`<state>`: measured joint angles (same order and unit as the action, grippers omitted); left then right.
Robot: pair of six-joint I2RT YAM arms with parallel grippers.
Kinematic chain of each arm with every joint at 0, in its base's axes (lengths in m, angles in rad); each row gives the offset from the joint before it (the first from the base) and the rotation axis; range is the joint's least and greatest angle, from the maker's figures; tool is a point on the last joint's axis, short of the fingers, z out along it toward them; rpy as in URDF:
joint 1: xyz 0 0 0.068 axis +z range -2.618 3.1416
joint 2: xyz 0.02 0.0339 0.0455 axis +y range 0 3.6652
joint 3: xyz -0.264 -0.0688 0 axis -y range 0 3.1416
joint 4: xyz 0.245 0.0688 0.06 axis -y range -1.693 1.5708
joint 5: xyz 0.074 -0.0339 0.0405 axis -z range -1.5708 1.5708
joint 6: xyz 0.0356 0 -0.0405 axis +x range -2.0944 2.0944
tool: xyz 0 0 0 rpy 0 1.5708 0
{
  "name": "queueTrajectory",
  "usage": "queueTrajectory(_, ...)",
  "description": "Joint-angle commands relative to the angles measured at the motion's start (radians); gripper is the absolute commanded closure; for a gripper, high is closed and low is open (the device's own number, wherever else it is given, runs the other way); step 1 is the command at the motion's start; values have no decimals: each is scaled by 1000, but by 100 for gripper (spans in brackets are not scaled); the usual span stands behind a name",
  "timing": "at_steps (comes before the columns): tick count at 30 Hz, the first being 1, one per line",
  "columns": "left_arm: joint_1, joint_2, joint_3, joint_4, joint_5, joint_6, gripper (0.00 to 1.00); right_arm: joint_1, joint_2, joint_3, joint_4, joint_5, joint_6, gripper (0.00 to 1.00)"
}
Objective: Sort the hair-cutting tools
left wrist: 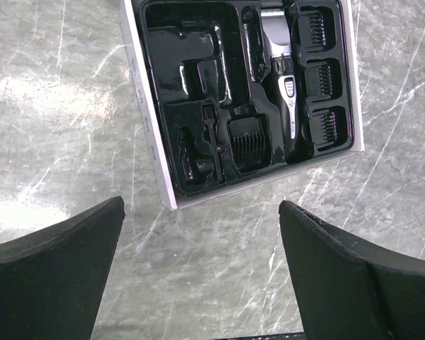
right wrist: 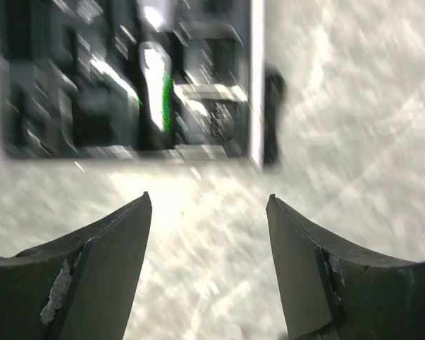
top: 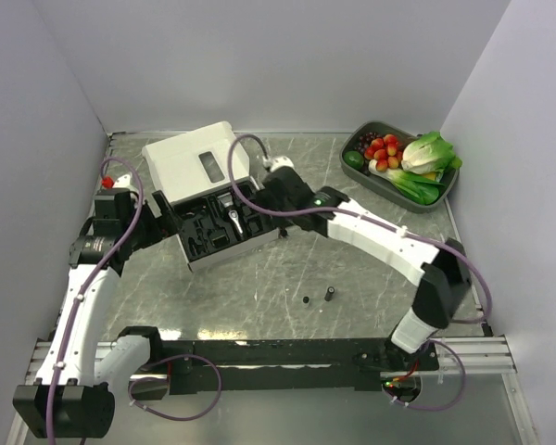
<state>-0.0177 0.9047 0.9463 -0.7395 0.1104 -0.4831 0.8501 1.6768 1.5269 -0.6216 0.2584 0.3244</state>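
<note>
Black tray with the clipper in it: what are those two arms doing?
The robot is sorting hair-cutting tools. The clipper lies in the black tray. The left claw and the right claw both hover open and empty by it. Two small black bits lie loose on the table.

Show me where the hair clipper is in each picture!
Top external: the hair clipper lies in the black tray, left of the picture's centre.
Left wrist: the clipper is at the upper right, in the tray's long slot, blade head at the top edge.
Right wrist: a blurred silver shape at the upper left, probably the clipper.
Shared landmark: the black tray in its white box.
</note>
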Motion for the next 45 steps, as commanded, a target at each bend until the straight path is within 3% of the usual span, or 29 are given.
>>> queueTrajectory(1, -4, 22, 23, 60, 28, 11, 3, -22, -135, -200, -93, 33, 73, 27)
queueTrajectory(11, -4, 79, 28, 124, 67, -20, 3, -28, -445, -545, -224, 41, 300, 28)
queueTrajectory(15, -4, 86, 19, 137, 75, -26, 3, -32, -486, -660, -217, 9, 346, 28)
queueTrajectory(26, -4, 105, 31, 129, 75, -14, 3, -33, -494, -738, -182, -41, 392, 35)
queueTrajectory(42, -4, 111, 28, 126, 63, -3, 3, -33, -436, -725, -155, -67, 374, 64)
queueTrajectory(45, -4, 112, 23, 130, 63, -2, 3, -34, -430, -720, -156, -67, 369, 76)
